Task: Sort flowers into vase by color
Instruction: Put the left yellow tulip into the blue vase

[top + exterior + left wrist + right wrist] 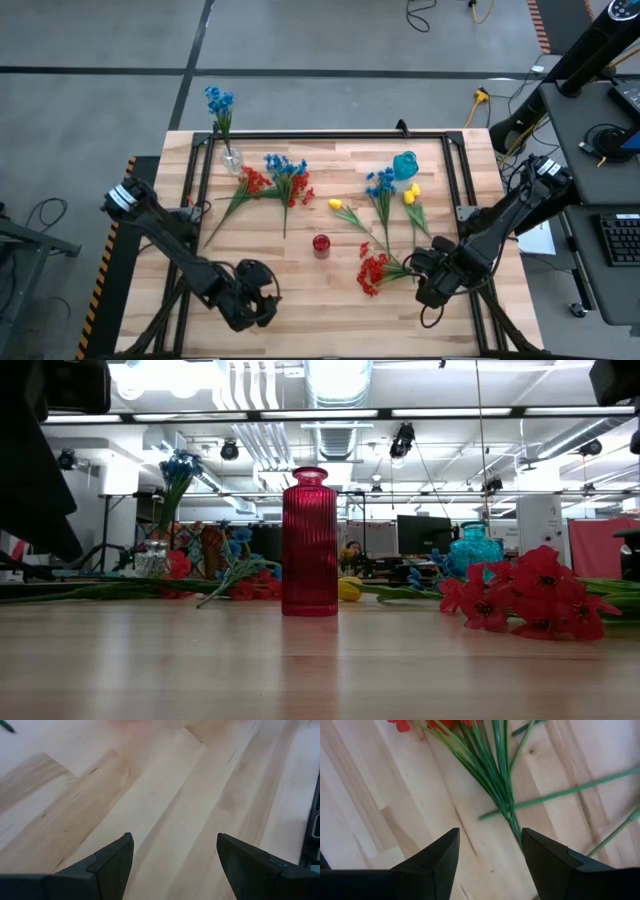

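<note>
A red vase (321, 244) stands mid-table, a teal vase (405, 164) at the far right, and a clear vase (232, 158) with a blue sprig (218, 100) at the far left. Loose flowers lie flat: red (255, 182) and blue (287, 168) at the left, yellow (337, 204), blue (380, 182) and yellow (411, 192) at the right. A red sprig (372, 270) lies near the front right. My right gripper (490, 845) hovers open over its stem bundle (502, 795). My left gripper (175, 850) is open over bare wood near the front left.
A black metal frame (330, 134) rims the tabletop. In the low view the red vase (309, 542) stands in the centre with the red sprig's blooms (530, 600) at the right. Bare wood lies between the two grippers along the near edge.
</note>
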Robot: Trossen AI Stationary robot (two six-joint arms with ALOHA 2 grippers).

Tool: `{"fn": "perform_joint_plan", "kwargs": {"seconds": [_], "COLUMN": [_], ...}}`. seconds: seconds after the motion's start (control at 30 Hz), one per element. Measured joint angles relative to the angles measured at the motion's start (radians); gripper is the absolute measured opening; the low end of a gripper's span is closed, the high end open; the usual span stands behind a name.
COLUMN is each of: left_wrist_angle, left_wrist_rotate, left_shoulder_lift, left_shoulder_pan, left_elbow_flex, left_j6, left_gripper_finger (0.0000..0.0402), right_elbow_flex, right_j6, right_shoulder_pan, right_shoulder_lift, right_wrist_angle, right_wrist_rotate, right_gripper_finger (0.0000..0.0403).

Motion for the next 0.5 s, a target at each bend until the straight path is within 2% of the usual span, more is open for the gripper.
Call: {"fn": "perform_joint_plan", "kwargs": {"seconds": [0.27, 0.5], "left_wrist_angle": [0.037, 0.044], "left_wrist_rotate": [-0.014, -0.104], "left_shoulder_lift": [0.027, -0.023], "left_shoulder_pan": [-0.012, -0.002], "left_elbow_flex": [0.000, 0.000], "left_j6": [0.084, 0.206], "left_gripper_finger": [0.0268, 0.0268], "right_elbow_flex": [0.000, 0.000], "right_j6": [-0.060, -0.112], "right_shoulder_pan": [0.000, 0.000], "right_shoulder_lift": [-0.007, -0.007], "right_wrist_angle": [0.001, 0.011], "right_wrist_rotate": [0.060, 0.090], "right_gripper_finger": [0.0205, 0.0205]}}
